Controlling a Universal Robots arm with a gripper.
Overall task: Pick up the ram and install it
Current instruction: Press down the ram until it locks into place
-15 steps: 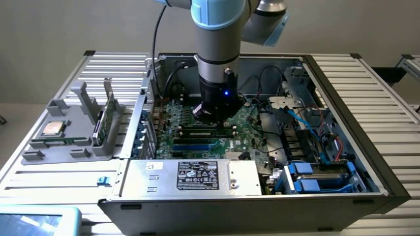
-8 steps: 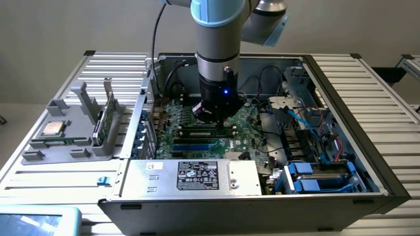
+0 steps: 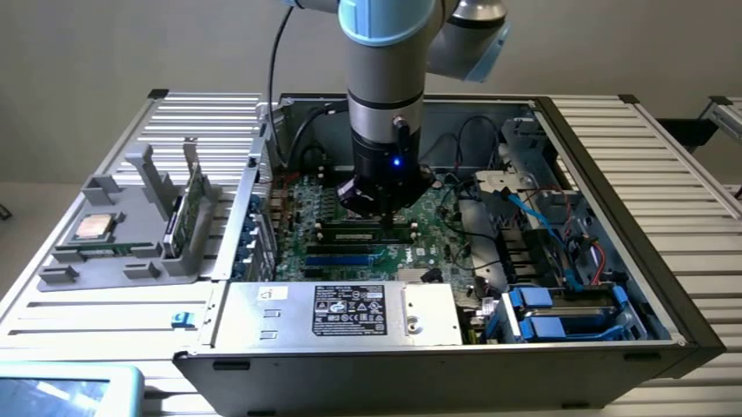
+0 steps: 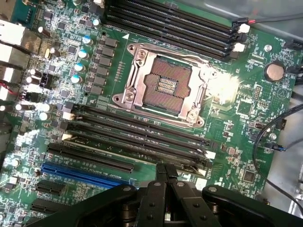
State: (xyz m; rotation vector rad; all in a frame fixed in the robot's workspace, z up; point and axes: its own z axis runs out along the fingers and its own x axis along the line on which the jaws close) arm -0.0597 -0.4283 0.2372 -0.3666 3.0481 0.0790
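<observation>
In the wrist view the ram (image 4: 137,154) shows as a thin pale green strip, edge-on, in one of the long black slots (image 4: 142,135) beside the empty processor socket (image 4: 165,85). My gripper (image 4: 165,168) is shut, fingertips pressed together, with nothing between them. Its tips sit right over one end of that strip; I cannot tell whether they touch it. From the exterior view, the gripper (image 3: 380,217) points straight down onto the slots in the middle of the motherboard (image 3: 440,217), inside the open computer case (image 3: 603,217).
A grey fixture (image 3: 69,274) on the exterior view's left holds a square silver-topped processor (image 3: 93,226) and an upright green card with a metal bracket (image 3: 186,213). Cables (image 3: 533,217), blue drive bays (image 3: 568,317) and a power supply box (image 3: 347,313) crowd the case around the board.
</observation>
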